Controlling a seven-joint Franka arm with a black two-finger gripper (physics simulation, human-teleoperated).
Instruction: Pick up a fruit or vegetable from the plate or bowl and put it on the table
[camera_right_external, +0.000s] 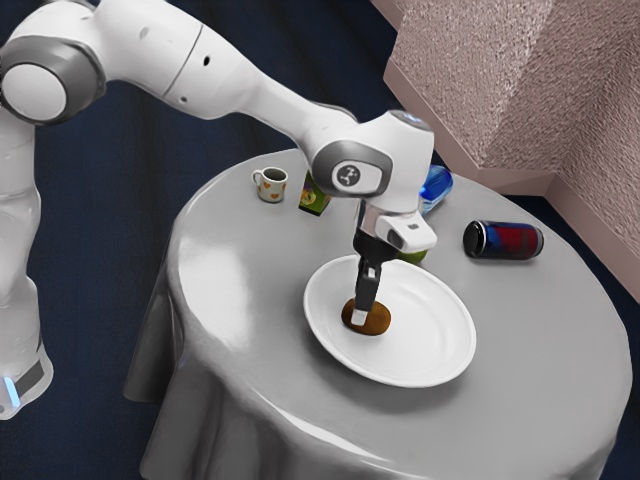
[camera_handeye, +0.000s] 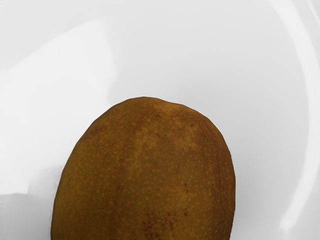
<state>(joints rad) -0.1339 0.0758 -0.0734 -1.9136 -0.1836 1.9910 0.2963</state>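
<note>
In the exterior view my gripper (camera_right_external: 361, 313) points down at the white plate (camera_right_external: 440, 352), its tip overlapping the brown, oval fruit (camera_right_external: 376, 321). The fruit lies low over the plate's inner surface, toward the exterior view's left. From the wrist view, the mottled brown fruit (camera_handeye: 147, 172) is large and close under my hand, with the white plate (camera_handeye: 195, 60) behind it. The fruit's far side is hidden, and whether it is held cannot be made out.
Beyond the plate on the grey table (camera_right_external: 225, 265) are a patterned mug (camera_right_external: 271, 185), a green package (camera_right_external: 313, 194), a blue item (camera_right_external: 436, 188) and a partly hidden green item (camera_right_external: 413, 257). A dark red and blue can (camera_right_external: 505, 240) lies toward the exterior view's right.
</note>
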